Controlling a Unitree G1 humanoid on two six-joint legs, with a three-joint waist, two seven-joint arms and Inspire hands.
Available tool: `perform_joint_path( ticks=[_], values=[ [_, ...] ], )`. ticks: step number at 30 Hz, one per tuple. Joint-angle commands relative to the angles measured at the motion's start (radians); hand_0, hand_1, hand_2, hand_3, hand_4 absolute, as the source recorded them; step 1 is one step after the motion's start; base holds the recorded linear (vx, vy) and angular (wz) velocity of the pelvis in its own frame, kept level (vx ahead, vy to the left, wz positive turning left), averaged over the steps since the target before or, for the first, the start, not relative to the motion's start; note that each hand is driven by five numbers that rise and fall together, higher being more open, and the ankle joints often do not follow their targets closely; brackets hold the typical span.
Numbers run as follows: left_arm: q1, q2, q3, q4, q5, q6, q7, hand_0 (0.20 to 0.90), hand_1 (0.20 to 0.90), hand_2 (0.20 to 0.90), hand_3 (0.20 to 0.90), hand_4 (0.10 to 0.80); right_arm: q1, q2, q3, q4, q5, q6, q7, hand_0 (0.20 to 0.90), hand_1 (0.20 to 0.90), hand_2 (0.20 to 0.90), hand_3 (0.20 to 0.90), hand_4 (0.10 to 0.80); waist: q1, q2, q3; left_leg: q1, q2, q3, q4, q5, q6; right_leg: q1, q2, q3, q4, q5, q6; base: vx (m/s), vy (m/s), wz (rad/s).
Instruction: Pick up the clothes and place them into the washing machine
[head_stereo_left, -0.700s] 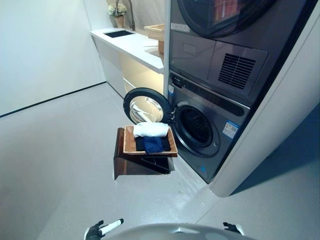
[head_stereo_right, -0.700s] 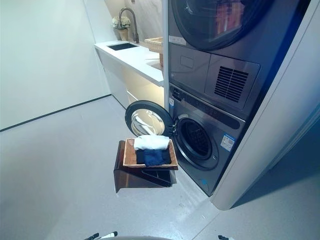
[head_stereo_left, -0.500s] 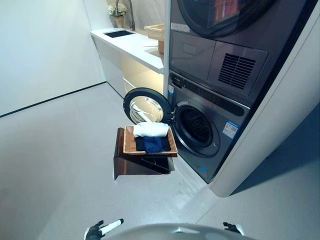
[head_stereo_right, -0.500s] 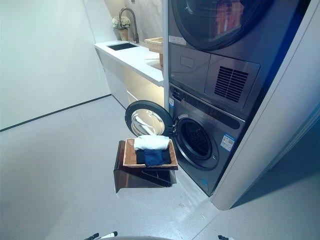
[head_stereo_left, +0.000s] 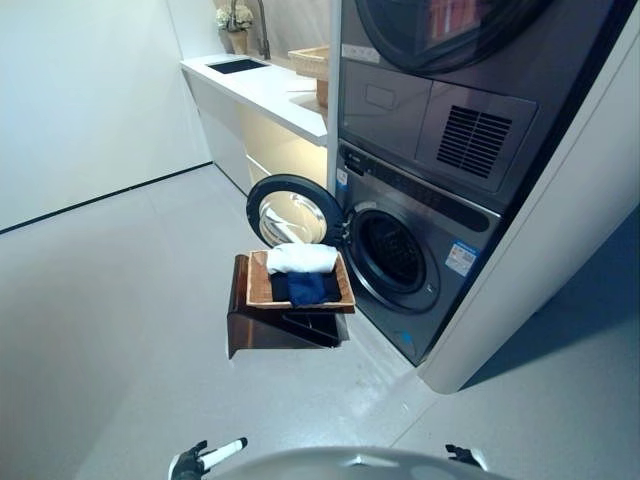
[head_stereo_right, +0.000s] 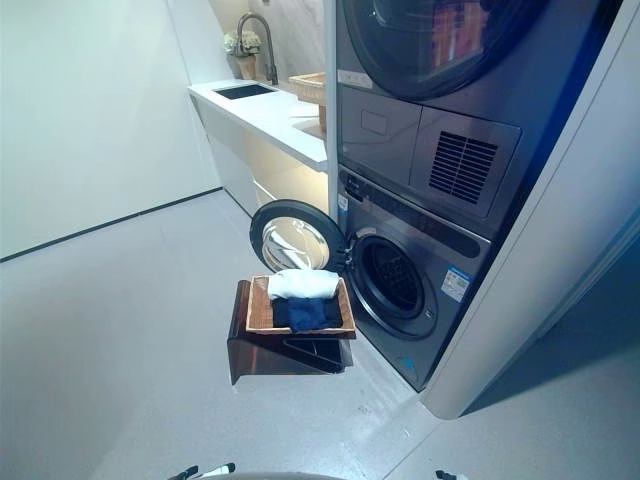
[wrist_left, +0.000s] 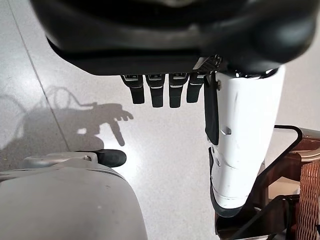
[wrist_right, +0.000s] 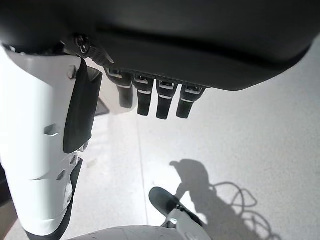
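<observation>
Left eye view: grey floor (head_stereo_left: 120, 300), basket (head_stereo_left: 258, 290) before open washing machine (head_stereo_left: 400, 260); both hands' fingers (wrist_left: 160, 92) hang straight, empty

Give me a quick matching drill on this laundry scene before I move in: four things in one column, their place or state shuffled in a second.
Things:
1. white cloth
2. blue cloth
3. washing machine door
4. left hand

Places or states:
A. swung open, beside the drum opening
B. open, holding nothing, above the bare floor
C. far end of the wooden tray, nearest the door
D. near end of the tray

Pairs: 1-C, 2-D, 3-A, 4-B
</observation>
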Motion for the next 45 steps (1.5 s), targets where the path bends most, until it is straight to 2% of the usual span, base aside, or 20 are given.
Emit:
perform_joint_path(
  ticks=[1, 17, 28, 33, 35, 37, 38, 39, 40, 41, 43, 45],
  values=[
    [-0.094, -0.054, -0.018, 0.03, 0.031, -0.011, 0.005, 0.9, 0.9, 0.9, 0.9, 0.8, -0.131, 0.027, 0.034, 0.057, -0.027, -0.008, -0.035, 0.9, 0.9, 0.9, 0.9, 0.8, 0.001, -0.047, 0.047, 0.067, -0.095, 0.032, -0.001, -0.112, -0.006, 0.038, 0.033, 0.016, 0.001, -0.044, 0.015, 0.0, 0.0, 0.0],
    [-0.108, -0.057, -0.044, 0.022, 0.052, -0.002, 0.006, 0.9, 0.9, 0.9, 0.9, 0.8, -0.147, 0.023, 0.042, 0.06, -0.029, 0.005, -0.034, 0.9, 0.9, 0.9, 0.9, 0.8, -0.005, -0.035, 0.051, 0.072, -0.095, 0.029, -0.001, -0.114, -0.006, 0.042, 0.036, 0.019, 0.001, -0.049, 0.009, 0.001, -0.005, 0.0],
    [-0.136, -0.063, -0.083, 0.006, 0.063, 0.002, 0.013, 0.9, 0.9, 0.9, 0.9, 0.8, -0.184, 0.016, 0.065, 0.036, -0.043, 0.003, -0.042, 0.9, 0.9, 0.9, 0.9, 0.8, -0.022, -0.01, 0.071, 0.056, -0.075, 0.034, 0.001, -0.088, -0.018, -0.001, 0.055, 0.043, 0.027, -0.067, -0.014, 0.002, -0.084, -0.01],
    [-0.162, -0.073, -0.097, -0.012, 0.043, 0.0, 0.024, 0.9, 0.9, 0.9, 0.9, 0.8, -0.2, 0.011, 0.077, 0.036, -0.045, 0.003, -0.045, 0.9, 0.9, 0.9, 0.9, 0.8, -0.024, -0.021, 0.095, -0.015, -0.062, 0.043, 0.136, -0.112, -0.031, -0.023, 0.056, 0.058, 0.044, -0.077, -0.031, -0.02, -0.128, 0.0],
    [-0.183, -0.074, -0.092, -0.017, -0.001, -0.006, 0.03, 0.9, 0.9, 0.9, 0.9, 0.8, -0.202, 0.009, 0.084, 0.032, -0.044, 0.001, -0.047, 0.9, 0.9, 0.9, 0.9, 0.8, -0.015, -0.049, 0.137, -0.125, -0.059, 0.04, 0.361, -0.108, -0.048, -0.023, 0.045, 0.061, 0.05, -0.083, -0.047, -0.03, -0.199, 0.04],
    [-0.191, -0.08, -0.086, -0.021, -0.028, -0.01, 0.028, 0.9, 0.9, 0.9, 0.9, 0.8, -0.195, -0.001, 0.078, 0.03, -0.04, 0.003, -0.049, 0.9, 0.9, 0.9, 0.9, 0.8, -0.006, -0.058, 0.167, -0.205, -0.075, 0.023, 0.484, -0.07, -0.056, -0.013, 0.037, 0.058, 0.049, -0.087, -0.055, -0.002, -0.129, 0.14],
    [-0.198, -0.08, -0.085, -0.019, -0.041, -0.011, 0.027, 0.9, 0.9, 0.9, 0.9, 0.8, -0.196, -0.006, 0.075, 0.03, -0.039, 0.004, -0.052, 0.9, 0.9, 0.9, 0.9, 0.8, -0.005, -0.06, 0.178, -0.242, -0.074, 0.02, 0.507, -0.058, -0.059, -0.012, 0.034, 0.051, 0.05, -0.09, -0.057, 0.053, -0.07, 0.04],
    [-0.204, -0.08, -0.078, -0.02, -0.059, -0.01, 0.031, 0.9, 0.9, 0.9, 0.9, 0.8, -0.202, -0.018, 0.069, 0.038, -0.031, 0.009, -0.058, 0.9, 0.9, 0.9, 0.9, 0.8, -0.001, -0.056, 0.186, -0.303, -0.083, 0.028, 0.425, -0.065, -0.049, -0.014, 0.031, 0.049, 0.053, -0.102, -0.054, 0.05, -0.028, 0.08],
    [-0.204, -0.08, -0.078, -0.02, -0.059, -0.01, 0.031, 0.9, 0.9, 0.9, 0.9, 0.8, -0.203, -0.018, 0.069, 0.038, -0.031, 0.009, -0.058, 0.9, 0.9, 0.9, 0.9, 0.8, -0.001, -0.056, 0.187, -0.303, -0.084, 0.028, 0.426, -0.066, -0.049, -0.013, 0.031, 0.049, 0.053, -0.103, -0.054, 0.118, 0.005, 0.2],
    [-0.201, -0.079, -0.073, -0.02, -0.071, -0.01, 0.033, 0.9, 0.9, 0.9, 0.9, 0.8, -0.202, -0.025, 0.065, 0.045, -0.026, 0.01, -0.061, 0.9, 0.9, 0.9, 0.9, 0.8, 0.004, -0.048, 0.187, -0.311, -0.076, 0.032, 0.356, -0.041, -0.045, -0.01, 0.039, 0.053, 0.053, -0.108, -0.051, 0.159, 0.038, 0.19],
    [-0.196, -0.08, -0.069, -0.022, -0.088, -0.013, 0.04, 0.9, 0.9, 0.9, 0.9, 0.8, -0.198, -0.035, 0.055, 0.05, -0.019, 0.013, -0.07, 0.9, 0.9, 0.9, 0.9, 0.8, 0.012, -0.03, 0.189, -0.319, -0.037, 0.029, 0.186, 0.045, -0.054, 0.002, 0.062, 0.059, 0.053, -0.122, -0.046, 0.235, 0.071, 0.16],
    [-0.2, -0.085, -0.067, -0.02, -0.113, -0.018, 0.045, 0.9, 0.9, 0.9, 0.9, 0.8, -0.202, -0.047, 0.044, 0.052, 0.002, 0.01, -0.08, 0.9, 0.9, 0.9, 0.9, 0.8, 0.019, -0.029, 0.198, -0.351, -0.005, 0.018, 0.057, 0.084, -0.066, 0.011, 0.068, 0.065, 0.06, -0.15, -0.04, 0.224, 0.088, 0.15]
  ],
)
